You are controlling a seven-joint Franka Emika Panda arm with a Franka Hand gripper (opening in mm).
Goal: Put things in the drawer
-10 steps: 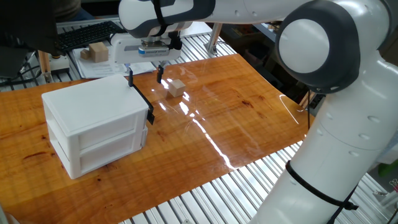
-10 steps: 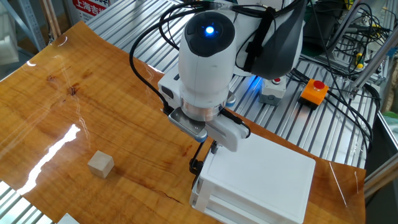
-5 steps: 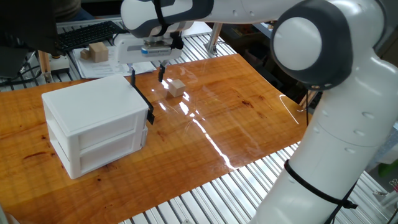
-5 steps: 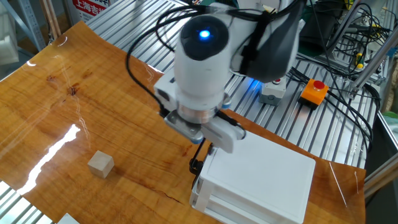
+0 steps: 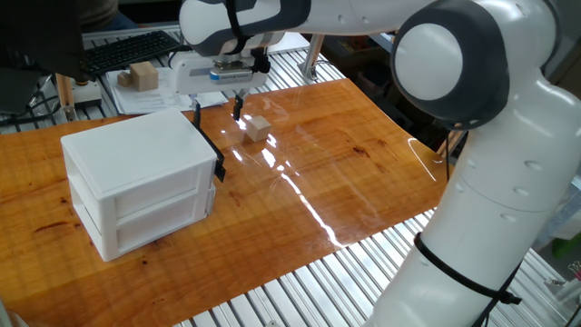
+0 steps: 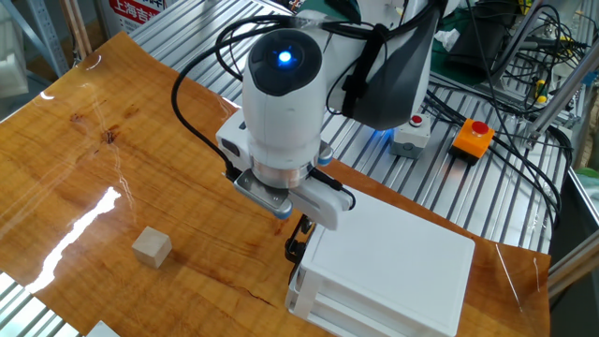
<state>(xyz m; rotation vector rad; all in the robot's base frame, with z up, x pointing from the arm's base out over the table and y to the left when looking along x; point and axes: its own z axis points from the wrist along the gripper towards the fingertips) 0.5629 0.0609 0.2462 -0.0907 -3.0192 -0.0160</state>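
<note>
The small pale beige block point(image 5: 258, 128) lies on the wooden table, to the right of the white two-tier cabinet point(image 5: 127, 154). It also shows in the other fixed view point(image 6: 151, 248), left of the cabinet point(image 6: 393, 262). The upper drawer point(image 5: 154, 184) is shut, and its black handle point(image 5: 210, 149) sits at the cabinet's right end. My gripper point(image 5: 216, 111) hangs open and empty well above the table, between the handle and the block, touching neither. In the other fixed view the wrist hides most of the fingers; the handle point(image 6: 297, 247) shows below it.
A larger tan wooden block point(image 5: 142, 75) rests on papers behind the table, next to a black keyboard point(image 5: 127, 50). An orange box with a red button point(image 6: 471, 138) and a grey switch box point(image 6: 412, 137) sit on the metal frame behind the cabinet.
The arm has shifted slightly away from the cabinet's handle end towards the block. The gripper stays open. The block and drawer have not moved.
</note>
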